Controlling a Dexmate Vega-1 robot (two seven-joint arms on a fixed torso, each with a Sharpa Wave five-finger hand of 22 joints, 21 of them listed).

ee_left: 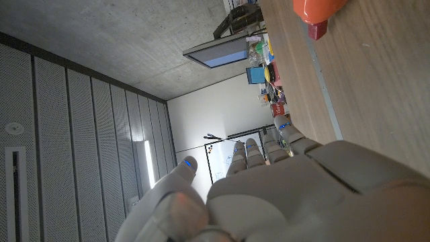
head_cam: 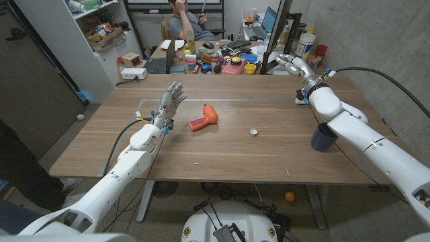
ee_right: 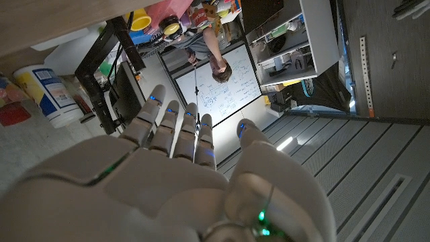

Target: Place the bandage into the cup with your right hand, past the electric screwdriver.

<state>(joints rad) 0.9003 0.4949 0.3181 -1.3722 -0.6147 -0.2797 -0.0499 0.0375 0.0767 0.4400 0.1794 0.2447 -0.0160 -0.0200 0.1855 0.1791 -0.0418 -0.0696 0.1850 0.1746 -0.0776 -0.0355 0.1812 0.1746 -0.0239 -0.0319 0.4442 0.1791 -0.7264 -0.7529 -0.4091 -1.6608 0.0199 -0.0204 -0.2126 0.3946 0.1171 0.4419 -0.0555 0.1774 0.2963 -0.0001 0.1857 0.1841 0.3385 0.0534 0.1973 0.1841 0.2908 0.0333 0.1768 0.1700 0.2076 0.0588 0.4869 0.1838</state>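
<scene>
The bandage (head_cam: 253,132) is a small, pale, round roll lying on the wooden table near its middle, apart from everything else. The cup (head_cam: 323,137) is dark blue and stands upright near the table's right edge, well to the right of the bandage, its right side partly hidden behind the robot's right arm. The electric screwdriver (head_cam: 203,117) is orange with a red end; it lies on its side to the left of the bandage, further toward the back of the table. Its orange body and red end (ee_left: 316,12) also appear in the left wrist view.
</scene>
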